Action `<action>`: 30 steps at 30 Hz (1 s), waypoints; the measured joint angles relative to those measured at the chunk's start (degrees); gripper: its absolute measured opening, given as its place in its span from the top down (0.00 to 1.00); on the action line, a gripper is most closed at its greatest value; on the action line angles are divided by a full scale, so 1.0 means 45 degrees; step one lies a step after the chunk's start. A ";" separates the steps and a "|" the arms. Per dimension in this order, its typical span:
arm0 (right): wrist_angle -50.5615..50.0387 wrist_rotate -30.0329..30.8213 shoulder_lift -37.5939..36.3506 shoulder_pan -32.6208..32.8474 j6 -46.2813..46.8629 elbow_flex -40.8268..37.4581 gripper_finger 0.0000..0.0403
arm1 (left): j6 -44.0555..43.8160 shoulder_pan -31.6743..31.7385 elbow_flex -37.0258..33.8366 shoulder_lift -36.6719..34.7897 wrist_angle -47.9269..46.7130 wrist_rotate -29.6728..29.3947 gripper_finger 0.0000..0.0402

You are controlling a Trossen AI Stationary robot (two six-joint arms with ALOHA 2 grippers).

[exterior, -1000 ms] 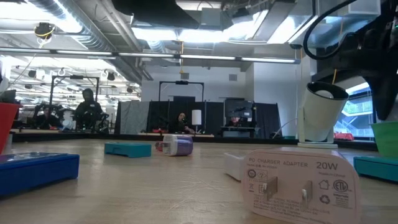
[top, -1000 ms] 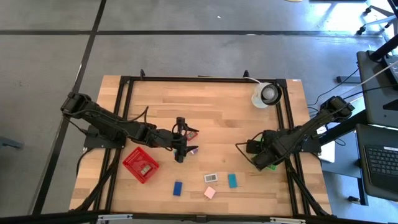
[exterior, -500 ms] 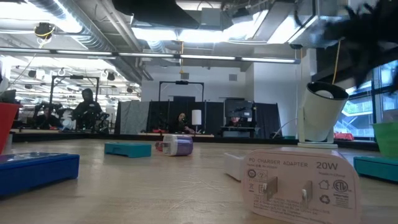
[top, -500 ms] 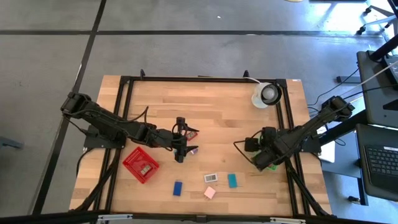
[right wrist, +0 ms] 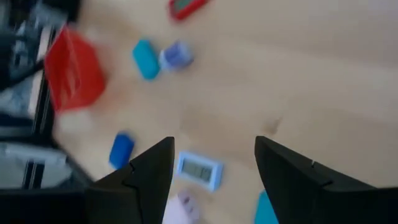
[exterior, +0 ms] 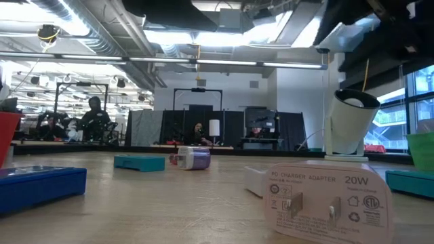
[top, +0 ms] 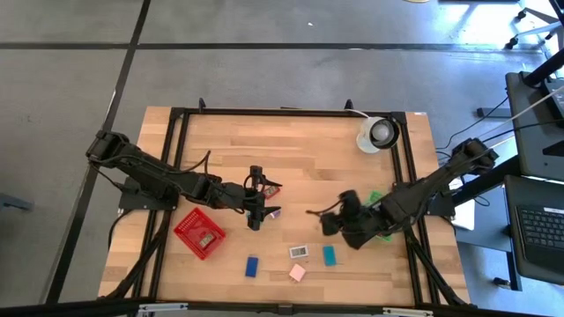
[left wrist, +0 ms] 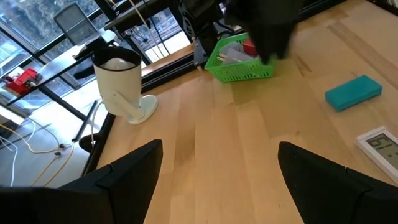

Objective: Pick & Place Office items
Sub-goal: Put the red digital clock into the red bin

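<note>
Since the earlier frame, the right gripper [top: 327,220] has swung from beside the green basket [top: 377,199] toward the table's middle, now hovering right of centre in the high view with its fingers [right wrist: 149,175] part open and empty. Just below it lie the white piece [top: 299,252] and teal piece [top: 329,255], with pink [top: 298,273] and blue [top: 252,266] pieces lower. Left of centre, the left gripper [top: 254,210] waits wide open near the red basket [top: 198,232].

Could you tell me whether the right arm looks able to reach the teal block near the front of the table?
Probably yes: the right gripper, part open, hovers just beside the teal block, with nothing between them.
</note>
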 joint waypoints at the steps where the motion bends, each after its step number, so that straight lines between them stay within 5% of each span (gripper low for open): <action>1: 0.0424 -0.0308 0.0193 0.0000 -0.0311 0.0000 0.44 | 0.0000 0.0000 0.0002 0.0000 0.0012 0.0000 0.21; 9: 0.1336 -0.2653 0.1394 -0.0010 -0.1007 0.0000 0.44 | 0.0000 0.0000 0.0003 0.0000 0.0010 0.0005 0.21; 16: 0.1478 -0.2923 0.1994 -0.0216 -0.1701 0.0000 0.44 | 0.0000 -0.0001 0.0000 0.0000 0.0005 0.0002 0.21; 21: 0.2302 -0.4296 0.2525 -0.0005 -0.2088 0.0000 0.44 | 0.0000 0.0002 0.0003 0.0000 0.0005 0.0002 0.21; 30: 0.3095 -0.4679 0.3249 0.1111 -0.0551 -0.0005 0.44 | 0.0000 0.0002 0.0004 0.0000 0.0015 0.0000 0.21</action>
